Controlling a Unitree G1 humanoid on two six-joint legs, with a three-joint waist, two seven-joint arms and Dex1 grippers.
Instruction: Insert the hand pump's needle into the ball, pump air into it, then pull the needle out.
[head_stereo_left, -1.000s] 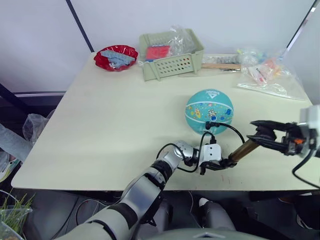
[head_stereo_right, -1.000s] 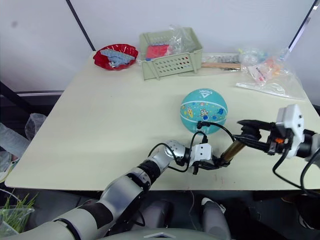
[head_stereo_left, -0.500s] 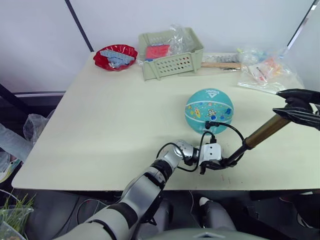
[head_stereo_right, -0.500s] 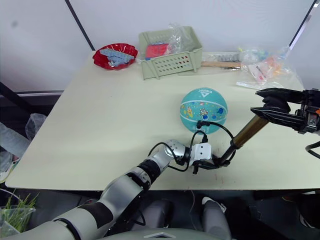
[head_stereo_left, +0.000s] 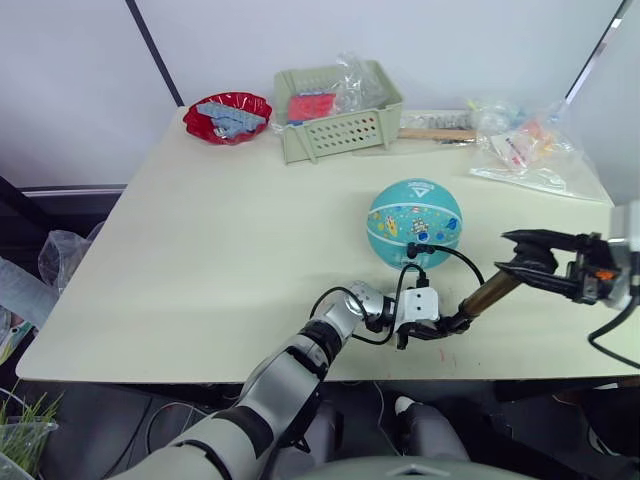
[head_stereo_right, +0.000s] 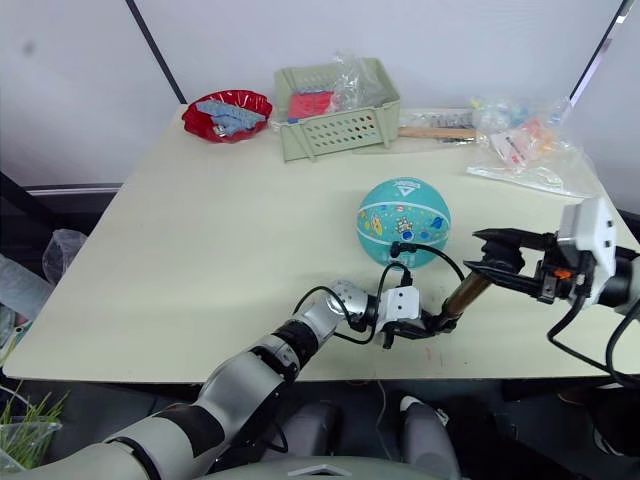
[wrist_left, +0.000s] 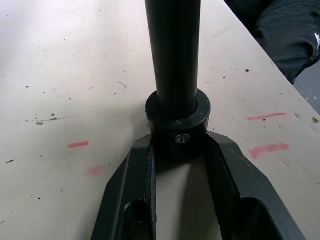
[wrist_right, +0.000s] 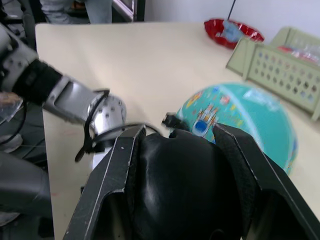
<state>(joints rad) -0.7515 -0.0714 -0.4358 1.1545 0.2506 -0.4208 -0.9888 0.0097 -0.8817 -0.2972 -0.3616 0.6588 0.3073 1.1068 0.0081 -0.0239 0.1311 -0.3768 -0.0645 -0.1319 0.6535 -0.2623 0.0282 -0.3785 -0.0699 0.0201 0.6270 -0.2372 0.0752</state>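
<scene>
Bronze and rigid, the hand pump (head_stereo_left: 487, 295) is staying steady: your left hand (head_stereo_left: 440, 325) is clamping its base, your right hand (head_stereo_left: 530, 262) gripping its handle. Keep holding those ends, since the light ball (head_stereo_left: 414, 222) is likely rolling easily and the needle (head_stereo_left: 412, 250) looks fragile.

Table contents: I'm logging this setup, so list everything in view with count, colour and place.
ball: one, teal with cartoon prints, right of the table's centre.
hand pump: one, bronze-gold, slanting near the front edge, black hose looping to the ball.
needle: one, black fitting, at the ball's near side.
bowl: one, red, far left corner.
basket: one, pale green, far edge.
wooden stick: one, pale, right of the basket.
plastic bags: clear, far right.
table: one, cream.
left hand: shut on the pump's lower end.
right hand: shut on the pump's handle.
</scene>
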